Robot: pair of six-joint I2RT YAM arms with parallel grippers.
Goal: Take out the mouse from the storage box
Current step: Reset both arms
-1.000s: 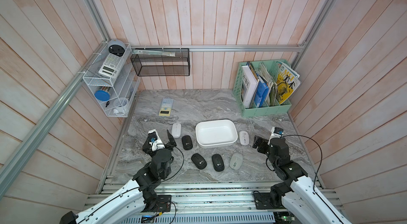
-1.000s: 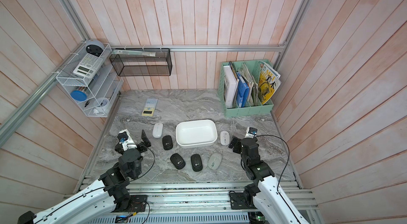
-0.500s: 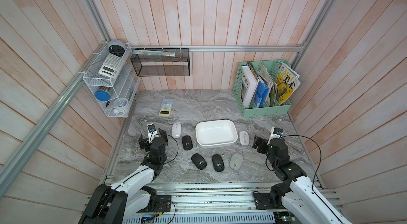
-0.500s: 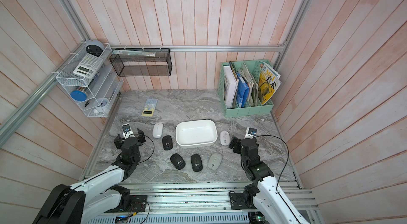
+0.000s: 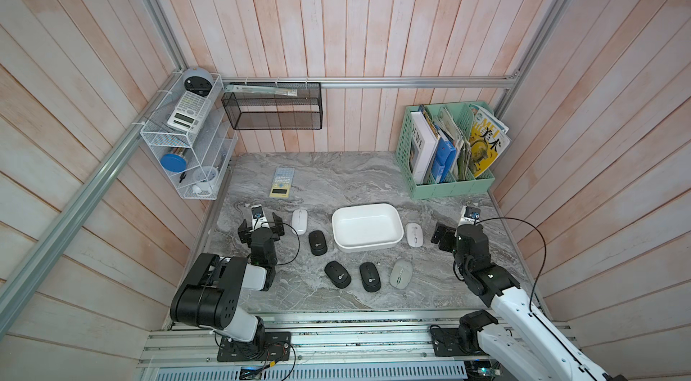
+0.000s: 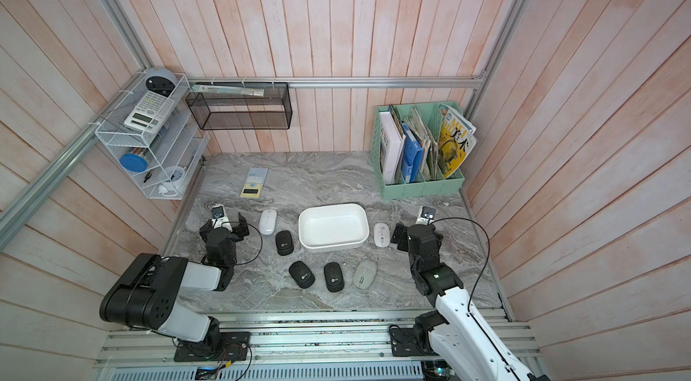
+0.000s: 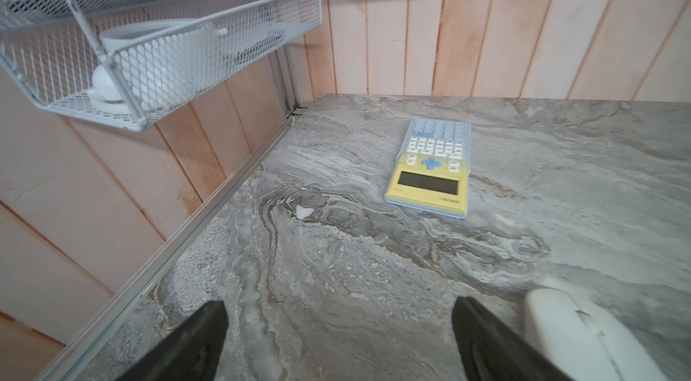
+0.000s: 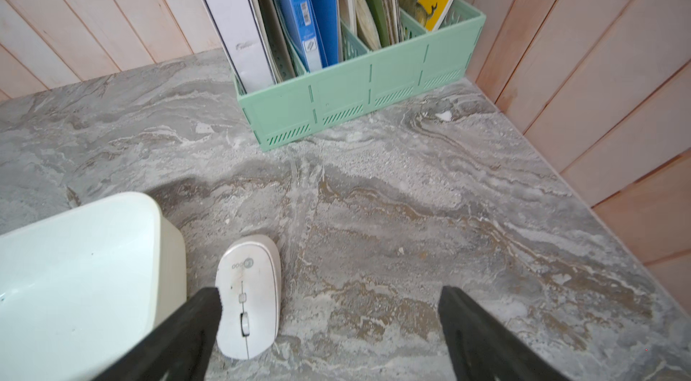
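The left gripper (image 7: 336,323) is seen wide open and empty, low over the desk (image 7: 374,248), with a white mouse (image 7: 583,338) just beside it. The right gripper (image 8: 329,308) is likewise spread wide with nothing held, and a second white mouse (image 8: 248,297) is found near it. In both top views the storage box (image 5: 368,207) is shown empty at the middle of the desk: a shallow white tub with rounded corners and a glossy rim, standing upright. Three black mice (image 5: 318,242) and a grey mouse (image 5: 401,273) are laid around it. The removal is judged complete; nothing is left inside.
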